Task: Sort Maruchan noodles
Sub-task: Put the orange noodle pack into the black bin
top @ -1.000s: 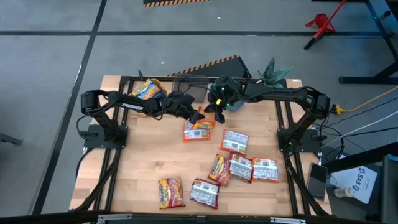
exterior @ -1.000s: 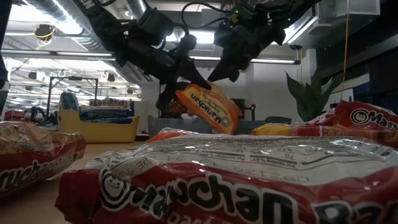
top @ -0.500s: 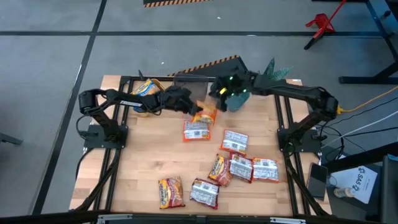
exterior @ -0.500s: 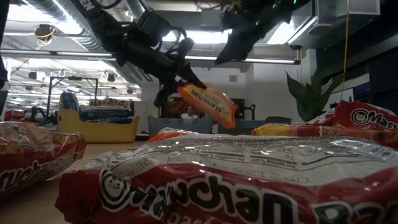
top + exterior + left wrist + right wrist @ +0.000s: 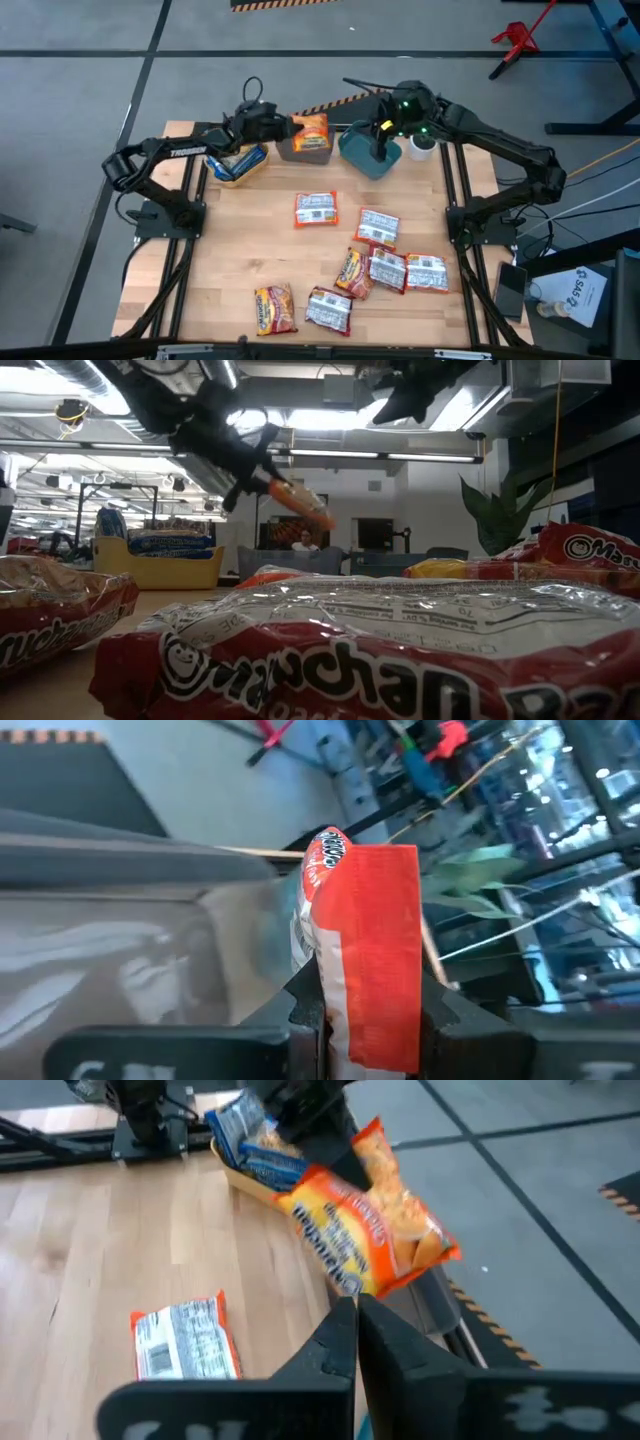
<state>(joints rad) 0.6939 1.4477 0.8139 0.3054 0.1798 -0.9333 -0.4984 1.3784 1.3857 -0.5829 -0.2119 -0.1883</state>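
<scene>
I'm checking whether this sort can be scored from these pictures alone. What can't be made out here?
- Grey plastic bin, high view: the orange-yellow noodle packet held in the left gripper hides its inside.
- Teal plastic bin, high view: the right gripper hangs over it and covers part of its inside.
- Yellow plastic bin, low view: its wall hides the lower packets.
- Low view: a red-silver noodle packet fills the foreground and blocks the table.
</scene>
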